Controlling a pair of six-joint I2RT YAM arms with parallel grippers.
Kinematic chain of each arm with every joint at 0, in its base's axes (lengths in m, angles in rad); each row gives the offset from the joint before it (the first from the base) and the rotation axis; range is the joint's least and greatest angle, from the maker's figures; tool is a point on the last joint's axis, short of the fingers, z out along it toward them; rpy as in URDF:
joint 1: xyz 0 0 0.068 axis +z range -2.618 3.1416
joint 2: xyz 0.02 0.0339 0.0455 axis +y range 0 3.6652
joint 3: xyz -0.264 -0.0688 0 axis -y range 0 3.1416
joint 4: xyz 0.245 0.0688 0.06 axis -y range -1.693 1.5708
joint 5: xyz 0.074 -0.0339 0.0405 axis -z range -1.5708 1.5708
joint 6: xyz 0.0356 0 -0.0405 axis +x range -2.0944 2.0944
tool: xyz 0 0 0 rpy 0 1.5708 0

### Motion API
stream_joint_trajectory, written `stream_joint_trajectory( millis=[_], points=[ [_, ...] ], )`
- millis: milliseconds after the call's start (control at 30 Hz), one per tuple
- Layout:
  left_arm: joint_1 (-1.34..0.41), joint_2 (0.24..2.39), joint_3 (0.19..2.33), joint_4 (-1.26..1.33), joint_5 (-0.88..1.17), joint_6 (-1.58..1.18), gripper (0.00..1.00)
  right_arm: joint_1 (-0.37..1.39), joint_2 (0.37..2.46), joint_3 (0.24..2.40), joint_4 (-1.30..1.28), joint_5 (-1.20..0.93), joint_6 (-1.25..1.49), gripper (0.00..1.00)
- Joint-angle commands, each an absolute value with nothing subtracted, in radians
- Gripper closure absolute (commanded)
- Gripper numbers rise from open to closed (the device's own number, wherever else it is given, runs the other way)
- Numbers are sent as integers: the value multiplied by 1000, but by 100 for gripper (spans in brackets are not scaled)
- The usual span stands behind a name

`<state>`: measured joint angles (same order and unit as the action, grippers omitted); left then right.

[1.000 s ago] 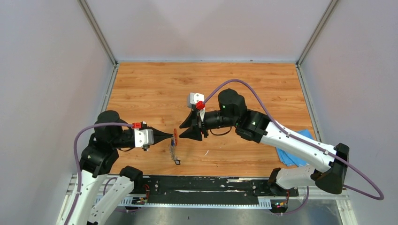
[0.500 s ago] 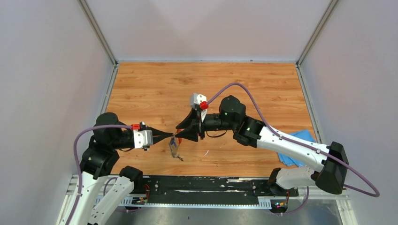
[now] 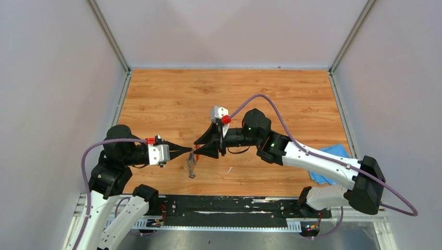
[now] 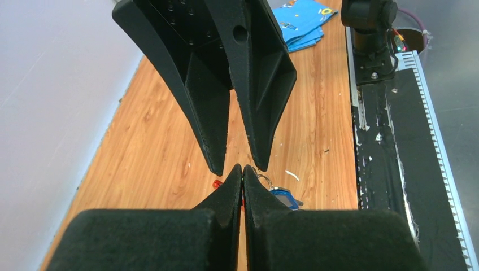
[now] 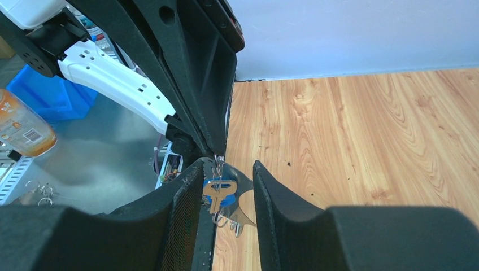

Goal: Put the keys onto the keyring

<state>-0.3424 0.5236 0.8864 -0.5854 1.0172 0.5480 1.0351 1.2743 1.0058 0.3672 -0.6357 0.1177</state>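
Right at my left gripper [image 4: 242, 174], the fingers are pressed together on a sliver of silvery metal. That is the loop of the keyring [image 3: 192, 165], which hangs off the tips above the table [image 3: 167, 99], its grey metal pieces dangling in a loose bunch. Just beyond, my right gripper [image 5: 227, 169] meets it tip to tip, fingers spread about halfway. The blue-headed key [image 5: 220, 191] hangs in the gap, close to one pad; I cannot tell whether it touches, nor whether it already sits on the loop. The black-headed key I cannot pick out.

I judge the bunch light and floppy: thin, stiff metal that swings freely and will slide on smooth pads, on a loop slim enough to twist out of a pinch. The key is best taken flat across its oval head, leaving the bit free, while my left grips a bare silvery stretch away from the grey pieces. Farther off to the right lies the blue cloth [image 3: 326, 169], well apart.
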Motion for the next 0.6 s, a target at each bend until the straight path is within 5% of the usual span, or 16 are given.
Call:
stream_joint_trajectory(
  millis=[0,567],
  points=[
    [-342,523,916,-579,1027,561,100,1040,1268,981,420,-643,129,60],
    [-342,510,907,-577,1017,565,100,1042,1322,988,435,-675,165,74]
  ],
)
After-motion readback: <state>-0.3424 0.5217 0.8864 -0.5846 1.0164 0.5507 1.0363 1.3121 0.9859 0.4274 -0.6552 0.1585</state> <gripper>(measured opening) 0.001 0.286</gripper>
